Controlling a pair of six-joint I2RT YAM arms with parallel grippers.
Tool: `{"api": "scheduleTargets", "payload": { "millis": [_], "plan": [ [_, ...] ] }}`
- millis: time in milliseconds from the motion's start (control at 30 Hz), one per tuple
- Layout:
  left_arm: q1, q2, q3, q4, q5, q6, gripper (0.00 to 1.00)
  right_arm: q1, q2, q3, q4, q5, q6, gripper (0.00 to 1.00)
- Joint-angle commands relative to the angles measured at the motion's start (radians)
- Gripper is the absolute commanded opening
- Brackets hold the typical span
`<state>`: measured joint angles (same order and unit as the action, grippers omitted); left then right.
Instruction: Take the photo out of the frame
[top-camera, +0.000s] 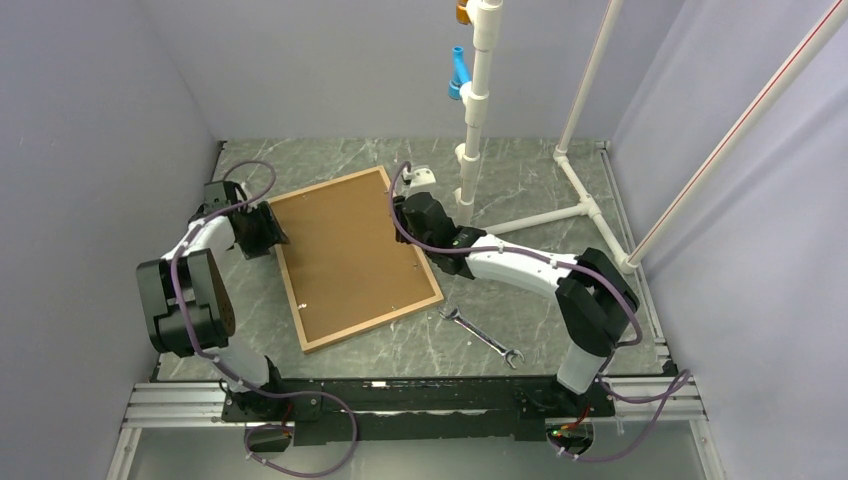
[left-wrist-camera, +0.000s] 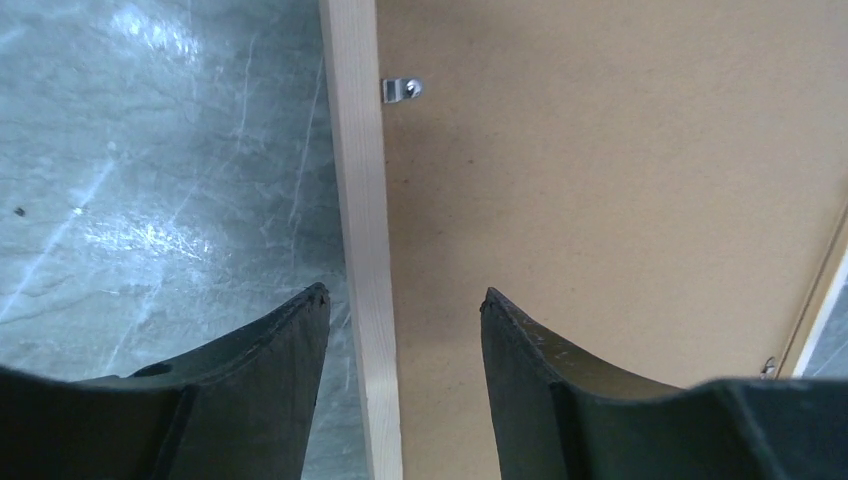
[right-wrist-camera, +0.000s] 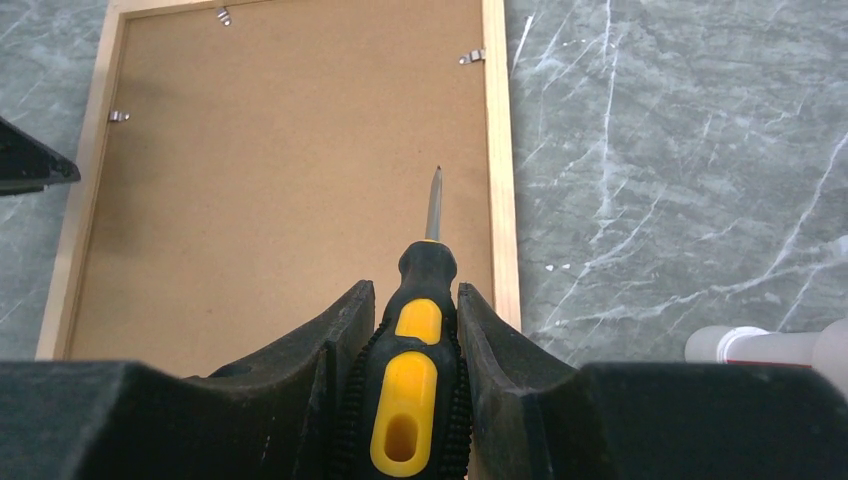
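The frame (top-camera: 374, 323) of thin pale wood lies face down on the marble table, its brown backing board (top-camera: 350, 255) facing up. The photo is hidden beneath that board. My left gripper (top-camera: 268, 228) is at the frame's left side. In the left wrist view it (left-wrist-camera: 403, 291) is open, its fingers standing either side of the wood strip (left-wrist-camera: 362, 200) with gaps to both. My right gripper (right-wrist-camera: 415, 286) hangs over the frame's right edge (right-wrist-camera: 498, 150), shut on a black-and-yellow screwdriver (right-wrist-camera: 415, 350) whose tip points over the board (right-wrist-camera: 280, 180).
Small metal clips (left-wrist-camera: 400, 90) (right-wrist-camera: 472, 57) hold the board along the frame's inner edge. A wrench (top-camera: 482, 333) lies right of the frame's near corner. A white pipe stand (top-camera: 475, 110) rises behind the right arm, its feet (top-camera: 560, 215) spreading across the table. Walls close in on both sides.
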<state>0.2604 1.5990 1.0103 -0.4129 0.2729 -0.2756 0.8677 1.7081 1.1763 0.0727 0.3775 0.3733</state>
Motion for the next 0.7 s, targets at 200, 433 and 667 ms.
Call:
{"api": "scheduleTargets", "payload": {
  "millis": [200, 433, 667],
  "plan": [
    [0.004, 0.09, 0.039, -0.016, 0.004, 0.002, 0.48, -0.012, 0.026, 0.059, 0.081, 0.081, -0.028, 0.0],
    [0.004, 0.109, 0.044, -0.023, 0.002, 0.013, 0.36, -0.033, 0.06, 0.063, 0.106, 0.081, -0.014, 0.0],
    [0.004, 0.118, 0.049, -0.031, -0.005, 0.027, 0.2, -0.035, 0.112, 0.069, 0.189, 0.091, -0.087, 0.0]
  ]
}}
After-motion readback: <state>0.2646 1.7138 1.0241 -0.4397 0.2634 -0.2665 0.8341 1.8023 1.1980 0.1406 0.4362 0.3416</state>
